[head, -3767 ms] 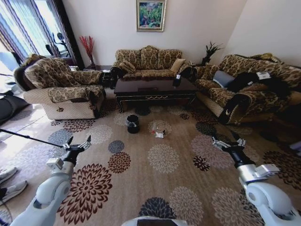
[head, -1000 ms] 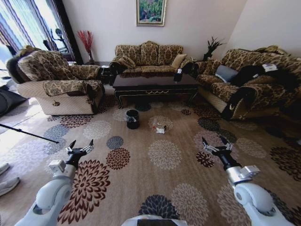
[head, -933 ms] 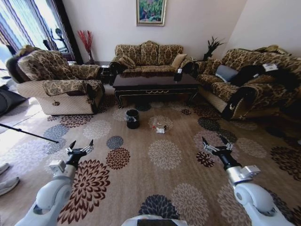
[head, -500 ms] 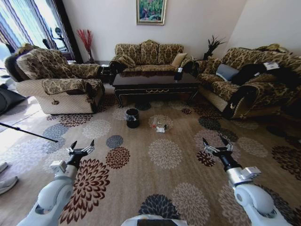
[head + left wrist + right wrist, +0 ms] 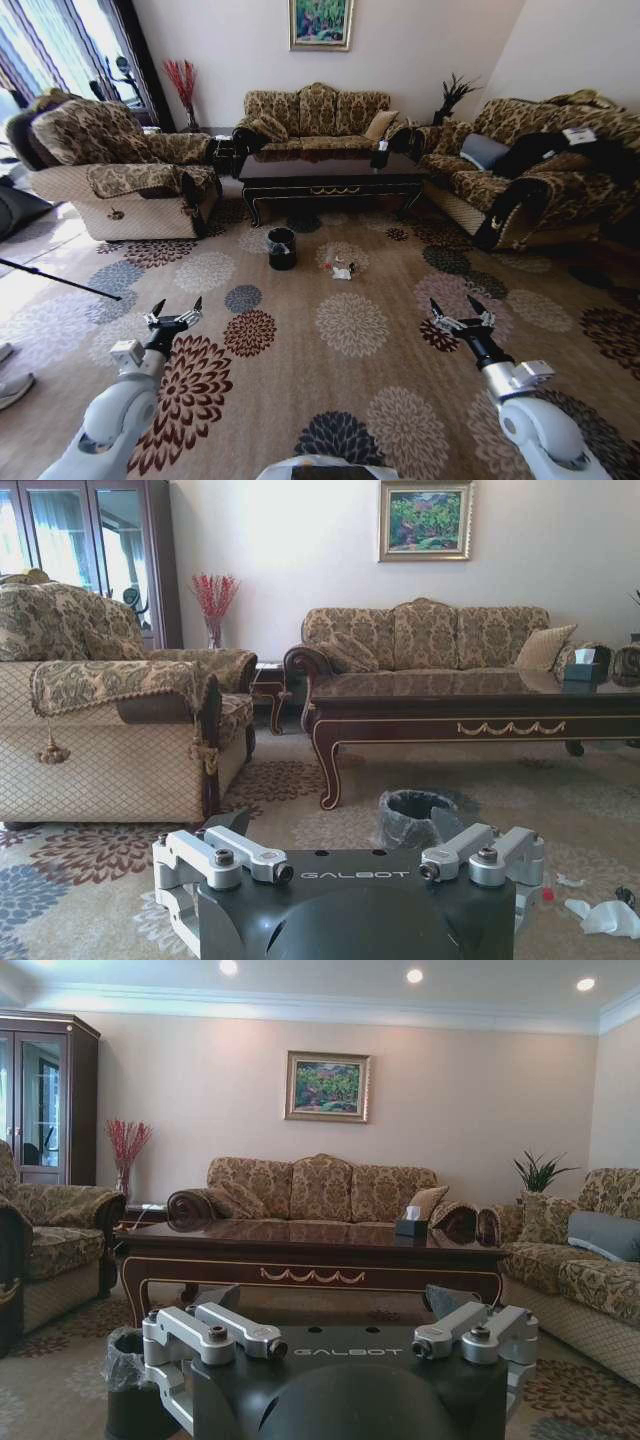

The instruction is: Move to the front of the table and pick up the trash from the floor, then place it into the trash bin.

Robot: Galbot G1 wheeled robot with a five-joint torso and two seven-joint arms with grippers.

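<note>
- Patterned floor [image 5: 350, 400] of cream, maroon and dark blue medallions fills the lower frame; sofas ring it along the upper half.
- Lower left: left gripper [image 5: 175, 313] hangs above the carpet, fingers apart, holding nothing.
- Left of centre: trash bin [image 5: 281, 248], black with a grey liner, stands on the carpet just in front of the table [image 5: 330, 180], near its left leg.
- Centre: trash [image 5: 340, 270], white scraps, a small red piece and a small dark scrap, lies on a cream medallion just right of the bin, apart from it.
- Lower right: right gripper [image 5: 458, 315] is raised over the carpet, fingers spread, empty.
- Both grippers are well apart from the trash.
</note>
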